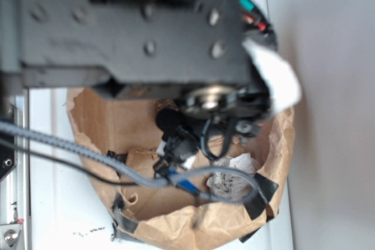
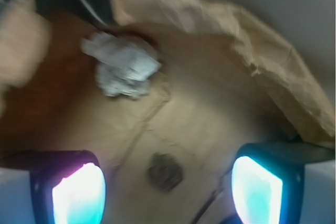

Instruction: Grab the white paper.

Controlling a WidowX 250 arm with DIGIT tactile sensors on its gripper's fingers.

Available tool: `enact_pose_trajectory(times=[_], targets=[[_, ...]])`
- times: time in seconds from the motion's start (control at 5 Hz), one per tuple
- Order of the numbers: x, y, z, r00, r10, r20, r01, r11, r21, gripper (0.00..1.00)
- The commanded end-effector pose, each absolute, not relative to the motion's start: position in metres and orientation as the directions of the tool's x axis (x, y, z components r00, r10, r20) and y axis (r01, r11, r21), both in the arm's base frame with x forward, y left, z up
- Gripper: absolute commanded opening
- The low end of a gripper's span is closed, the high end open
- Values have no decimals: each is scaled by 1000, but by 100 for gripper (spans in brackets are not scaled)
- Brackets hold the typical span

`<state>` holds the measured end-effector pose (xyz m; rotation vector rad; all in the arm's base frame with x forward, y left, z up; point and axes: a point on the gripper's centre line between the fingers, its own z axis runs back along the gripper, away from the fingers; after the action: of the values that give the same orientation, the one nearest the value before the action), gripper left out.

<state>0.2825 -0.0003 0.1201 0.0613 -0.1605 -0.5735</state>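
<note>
task not done yet: the white paper [image 2: 124, 70] lies loose on the floor of the brown paper bag [image 2: 252, 51], ungrasped. in the wrist view it sits far and to the left, well apart from both fingers, near a dark cable and a dark strip at the far left wall of the bag. in the exterior view the same white paper [image 1: 231, 175] shows as a wrinkled white lump with dark smudges at the near right of the bag floor, partly crossed by a grey braided cable [image 1: 70, 147].

jaws: released, spread wide. the gripper [image 2: 167, 187] has its left finger [image 2: 79, 192] and right finger [image 2: 257, 187] at opposite bottom corners of the wrist view, glowing cyan-white, with nothing between them but bare bag floor and a small dark brown lump [image 2: 165, 171] lying there. whether the fingertips touch the bag floor i cannot tell; the frame is blurred. they hold nothing.

in the exterior view the black arm body [image 1: 135, 27] hangs over the bag and hides most of the jaws, so that view adds little on their state.

left to do, as a judgement: shift the jaws far and left so the paper ball sits between the fingers, lower, close, lift. the brown lump is closer to the jaws now and is the wrong thing, so closing here would risk grabbing it instead.
</note>
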Motion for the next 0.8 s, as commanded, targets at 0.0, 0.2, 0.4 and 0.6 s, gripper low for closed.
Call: enact_pose_trajectory(times=[0.0,0.2,0.4,0.6], targets=[[302,-28,75,768,-631,109,607,772,190,100],[304,-57,71,696,-690,197,657,723,214,100],[308,-68,76,676,-690,259,682,719,136,100],[316,-68,82,688,-638,346,663,747,57,100]])
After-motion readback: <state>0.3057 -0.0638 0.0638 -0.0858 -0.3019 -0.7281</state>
